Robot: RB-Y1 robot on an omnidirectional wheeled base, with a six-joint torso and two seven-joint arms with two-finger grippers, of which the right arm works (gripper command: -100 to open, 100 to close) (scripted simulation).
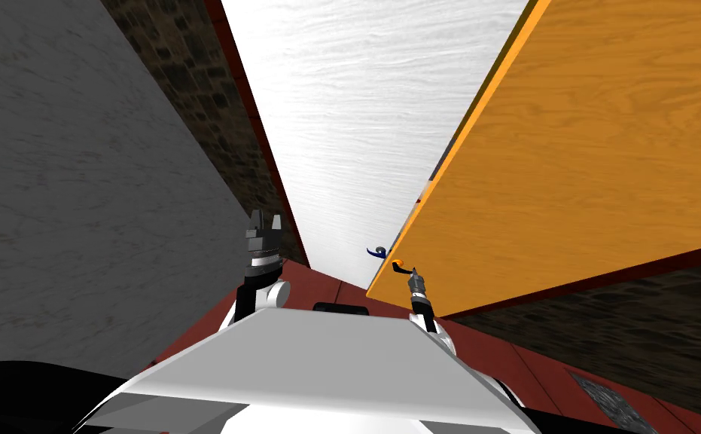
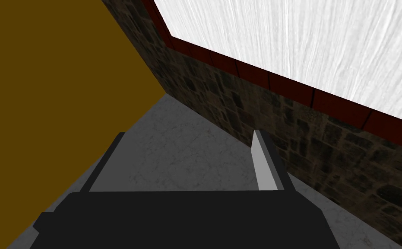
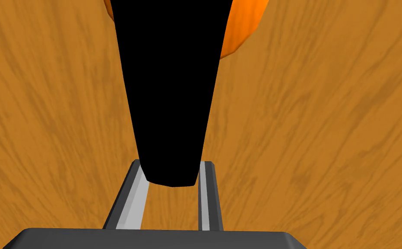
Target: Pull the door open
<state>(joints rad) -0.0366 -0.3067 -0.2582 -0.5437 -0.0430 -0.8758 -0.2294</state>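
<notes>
Between the narrowed fingers of the right gripper [image 3: 172, 164] sits the black tapering lever handle [image 3: 169, 86] of the orange wood-grain door [image 3: 325, 129], which looks only partly ajar with most pulling left, while the left gripper [image 1: 265, 220] hangs wide open near a dark stone wall [image 1: 183, 68] above red-brown floor [image 1: 326, 282].

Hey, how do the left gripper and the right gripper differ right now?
The left gripper is open, holding nothing; the right gripper is shut on the black door handle. The left is by the stone wall, the right at the orange door. Both have thin grey fingers on dark bodies.
</notes>
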